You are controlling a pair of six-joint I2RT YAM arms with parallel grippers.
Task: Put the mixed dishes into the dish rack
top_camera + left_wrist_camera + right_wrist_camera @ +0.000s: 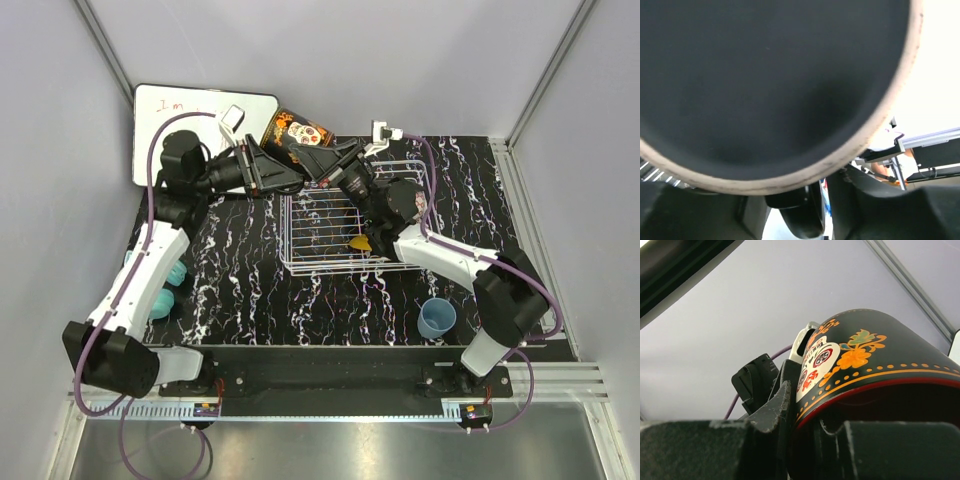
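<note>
The right gripper clamped the black mug (red inside) by its rim; the left gripper faced its base, grip impossible to tell.

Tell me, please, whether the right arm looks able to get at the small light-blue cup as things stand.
Probably not yet: the right gripper is shut on the rim of the black painted mug. The light-blue cup stands uncrowded near that arm's base, so a freed gripper likely could.

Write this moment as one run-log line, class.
right hand: gripping black mug rim | left hand: at its base, grip unclear | light-blue cup: on table
</note>
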